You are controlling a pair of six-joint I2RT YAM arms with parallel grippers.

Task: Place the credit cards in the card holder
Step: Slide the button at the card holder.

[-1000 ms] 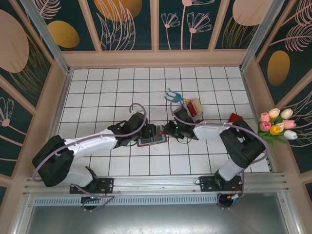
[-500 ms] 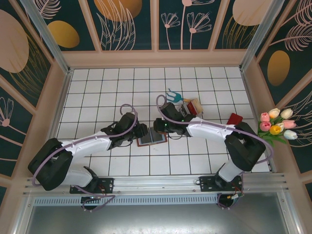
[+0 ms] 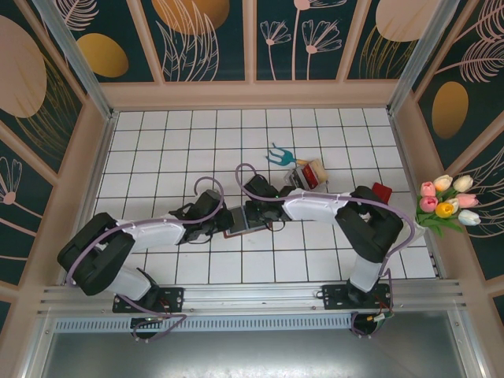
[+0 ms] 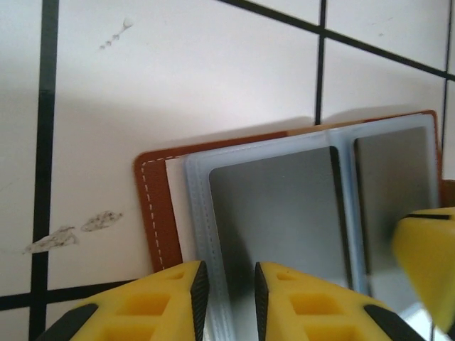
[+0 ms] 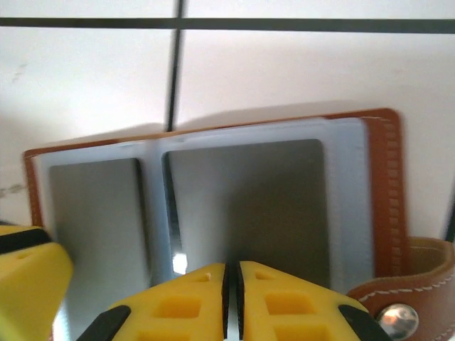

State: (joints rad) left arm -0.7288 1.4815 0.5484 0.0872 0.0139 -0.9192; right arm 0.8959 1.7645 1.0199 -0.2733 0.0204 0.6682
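White square tiles with black grout lines cover the table (image 3: 157, 142), fenced by dark panels (image 3: 205, 39) painted with pale flowers. Near its middle the reddish-brown leather card holder (image 5: 249, 206) lies open and flat, its pale grey-blue plastic sleeves facing up and a snap strap (image 5: 398, 298) curling off one corner. My left gripper (image 4: 226, 275) stands at the holder's left side. Its yellow fingers are a narrow slot apart with the sleeve's stitched edge showing in that slot, and I cannot tell whether they pinch it or merely rest there. My right gripper (image 5: 232, 275) is over the other half, fingers drawn together to a hairline with nothing visible between them, the tips at the near edge of a pocket. Both pockets look grey and glossy; whether a card sits inside I cannot tell. Farther back to the right, a small clear plastic box (image 3: 313, 173) shows something red, just beside a blue-headed garden fork (image 3: 277, 154). A red plastic credit card (image 3: 381, 190) lies near the table's right edge, close to a bunch of pastel tulips (image 3: 446, 202).
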